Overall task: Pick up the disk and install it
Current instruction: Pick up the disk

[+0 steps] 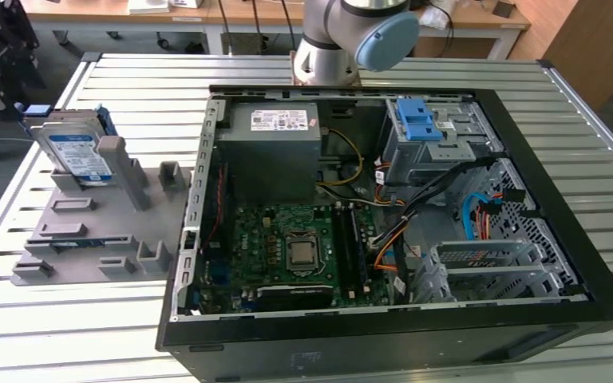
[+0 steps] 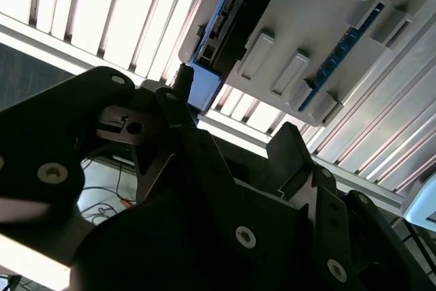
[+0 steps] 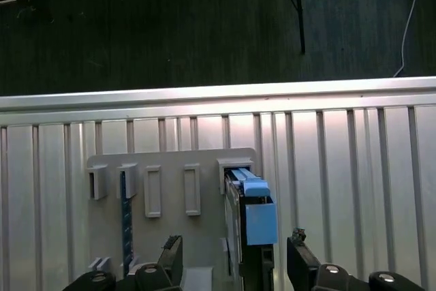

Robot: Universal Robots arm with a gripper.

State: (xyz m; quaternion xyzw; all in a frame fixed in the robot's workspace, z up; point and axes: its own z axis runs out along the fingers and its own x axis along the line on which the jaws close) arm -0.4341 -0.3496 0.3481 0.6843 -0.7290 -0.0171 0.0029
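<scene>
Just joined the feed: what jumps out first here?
An open computer case with its green board bare takes up the middle of the exterior view. At that view's left the disk stands upright in a grey rack. In the first wrist view the open claw straddles the disk's blue tab, apart from it.

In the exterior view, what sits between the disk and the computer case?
The grey holder the disk stands in: its upright posts and open slots run toward the case.
</scene>
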